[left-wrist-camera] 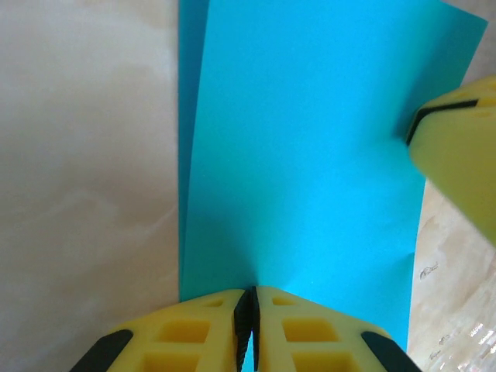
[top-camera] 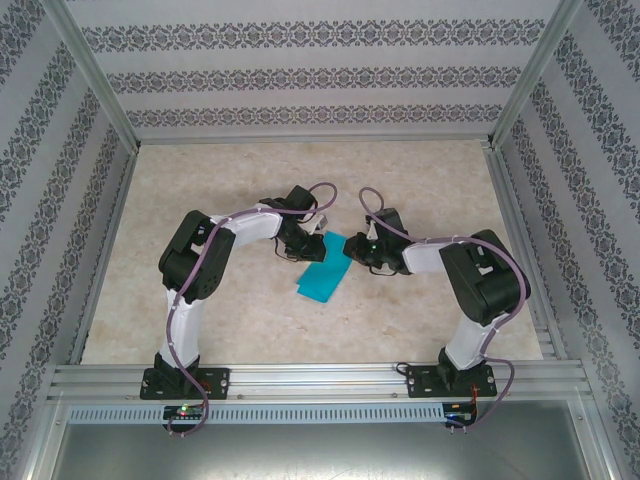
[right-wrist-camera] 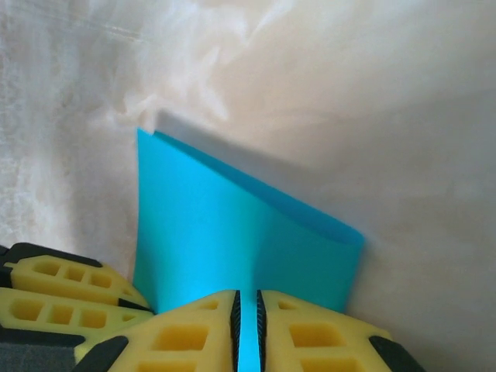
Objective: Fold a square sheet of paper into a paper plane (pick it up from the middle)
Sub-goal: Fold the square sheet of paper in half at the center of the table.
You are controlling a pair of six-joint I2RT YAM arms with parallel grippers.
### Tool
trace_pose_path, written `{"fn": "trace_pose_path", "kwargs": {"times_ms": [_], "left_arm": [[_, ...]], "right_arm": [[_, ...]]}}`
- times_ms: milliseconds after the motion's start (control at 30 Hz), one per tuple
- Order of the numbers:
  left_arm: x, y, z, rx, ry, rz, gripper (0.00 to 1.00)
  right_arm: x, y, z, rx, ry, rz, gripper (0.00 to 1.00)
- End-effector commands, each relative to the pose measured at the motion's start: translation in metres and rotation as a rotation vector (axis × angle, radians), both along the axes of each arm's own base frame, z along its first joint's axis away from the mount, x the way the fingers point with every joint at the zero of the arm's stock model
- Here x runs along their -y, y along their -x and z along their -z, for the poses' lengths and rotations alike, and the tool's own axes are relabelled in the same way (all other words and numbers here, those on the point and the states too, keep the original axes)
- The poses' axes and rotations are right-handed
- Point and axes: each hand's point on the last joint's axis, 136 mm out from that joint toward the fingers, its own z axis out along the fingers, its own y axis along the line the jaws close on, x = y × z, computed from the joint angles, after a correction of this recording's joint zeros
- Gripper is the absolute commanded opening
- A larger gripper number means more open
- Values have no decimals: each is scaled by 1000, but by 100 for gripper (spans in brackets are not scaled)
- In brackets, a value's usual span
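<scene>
Teal-blue thin paper sheet, doubled over into a narrow rectangular outline, is lying between the two grippers on the middle of the pale marbled beige table. Its far end is lying up at the fingers; whether its near corner is touching the surface cannot be told. Left gripper, black-bodied with yellow ribbed fingers, is pressing its closed fingertips down on the sheet near one long edge. In the left wrist view its pads are pressing tight together, the paper is spreading out flat from the seam between them, and a second layer is showing as a darker strip along the left side. Right gripper is reaching for the opposite edge. In the right wrist view its yellow fingers are standing almost together with a thin sliver of teal showing between the pads, and the sheet is buckling softly along a crease just beyond them. Each gripper's yellow fingers are showing just beside the other's. Grey-patterned wallpaper panels in an aluminium frame are enclosing the table.
</scene>
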Motion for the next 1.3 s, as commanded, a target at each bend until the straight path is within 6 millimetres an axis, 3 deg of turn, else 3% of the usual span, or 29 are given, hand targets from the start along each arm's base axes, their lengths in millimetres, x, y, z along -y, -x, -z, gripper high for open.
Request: {"fn": "trace_pose_path", "kwargs": {"times_ms": [0, 267, 433, 667, 900, 1067, 1267], "left_arm": [[-55, 25, 69, -83, -298, -4, 17], [-51, 23, 65, -80, -283, -10, 17], [-51, 23, 62, -81, -282, -5, 17], [-52, 23, 62, -82, -285, -5, 17], [-54, 26, 63, -88, -289, -2, 17], [-54, 27, 63, -92, -291, -3, 17], [-52, 27, 61, -94, -280, -3, 17]], "right_arm": [[34, -4, 7, 11, 115, 65, 17], [-3, -10, -34, 96, 63, -7, 17], [-18, -16, -23, 80, 55, -28, 17], [4, -24, 8, 29, 99, 9, 16], [37, -22, 24, 4, 141, 56, 16], [49, -23, 16, 20, 161, 69, 16], [27, -15, -23, 90, 108, 27, 16]]}}
